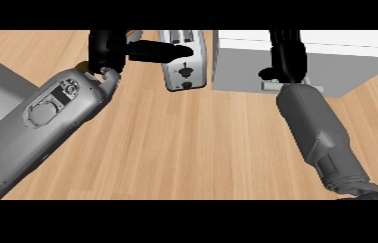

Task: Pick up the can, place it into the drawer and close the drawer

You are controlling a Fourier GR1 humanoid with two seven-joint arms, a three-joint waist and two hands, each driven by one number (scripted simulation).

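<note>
Can (135,33) barely visible behind curled left hand (111,49)

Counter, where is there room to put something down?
The wooden counter is bare between the two forearms, below the toaster. It is crowded at the top: left hand beside the toaster, right hand at the white drawer.

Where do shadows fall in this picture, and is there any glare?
Head view: even, soft light on the wooden counter; faint shadow beside the white drawer unit and under the toaster. No strong glare, only a dull sheen on the left forearm. Both black robot hands, left and right, read very dark.
</note>
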